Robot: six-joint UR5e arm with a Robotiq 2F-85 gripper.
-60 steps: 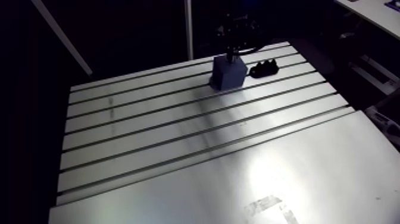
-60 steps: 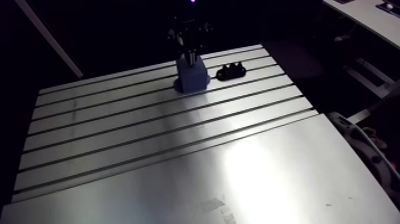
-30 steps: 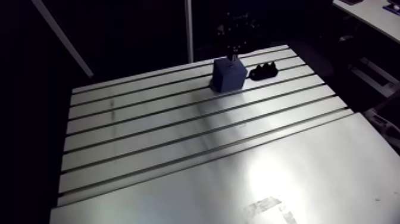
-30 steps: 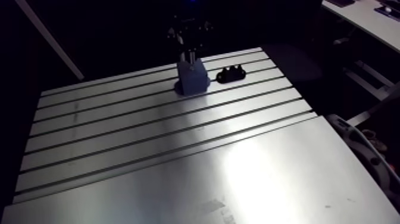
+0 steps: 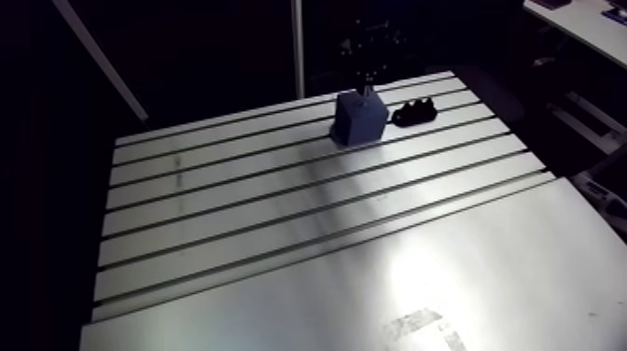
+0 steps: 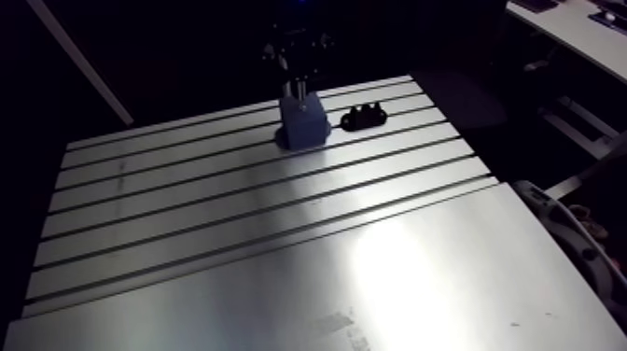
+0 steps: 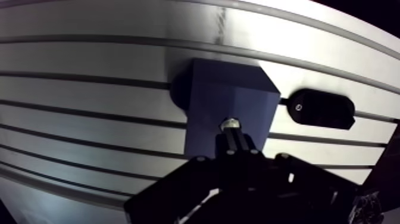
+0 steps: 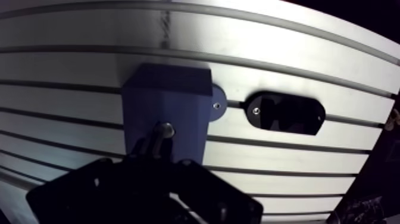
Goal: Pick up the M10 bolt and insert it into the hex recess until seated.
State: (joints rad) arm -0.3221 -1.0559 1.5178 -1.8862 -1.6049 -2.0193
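One table [image 5: 280,243], one blue block [image 7: 214,89] on it, one black holder [image 7: 321,108] just beside the block. One gripper [image 7: 236,138], fingers narrow, pinching the one bolt [image 7: 230,124]. Pickup done. Bolt is at the block's top face, likely mid-insertion. Can't tell if seated.

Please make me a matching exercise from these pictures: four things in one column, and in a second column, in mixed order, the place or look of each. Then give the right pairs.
Things
1. bolt
2. block
3. black holder
4. table

Descriptions
A. silver, with long dark slots
B. lies on the table beside the block
C. blue, stands on the table under the gripper
D. held at the tips of the gripper's fingers, over the block

Pairs: 1-D, 2-C, 3-B, 4-A
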